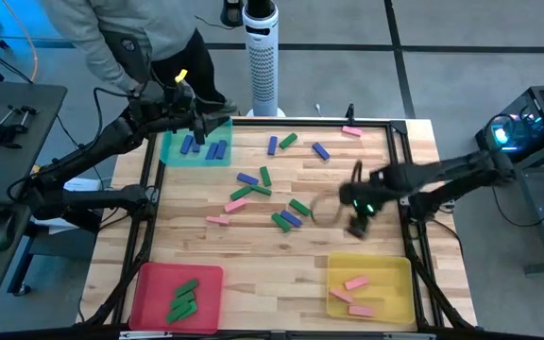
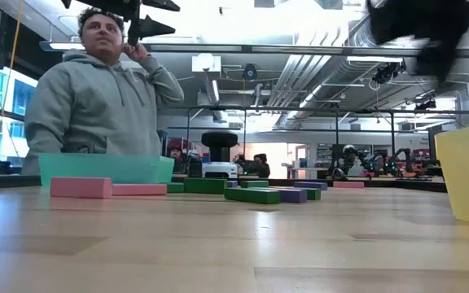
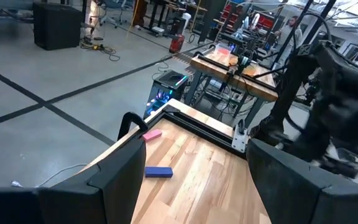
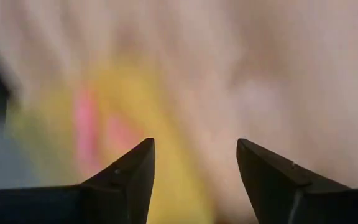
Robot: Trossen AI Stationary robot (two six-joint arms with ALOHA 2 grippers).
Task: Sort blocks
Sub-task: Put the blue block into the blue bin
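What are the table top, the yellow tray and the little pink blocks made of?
Table top: looks like wood, pale planks with visible grain, a soft sheen. Yellow tray: probably plastic, slightly see-through walls. Pink blocks: solid matte colour, sharp edges; painted wood or plastic, cannot tell which.

- Definitely a robotics lab: exposed ceiling ducts (image 2: pixel 316 73), concrete floor (image 3: pixel 55 81)
- Other robot rigs (image 3: pixel 241 62) and a glowing computer tower (image 1: pixel 527 118) around the desk (image 1: pixel 281 264)
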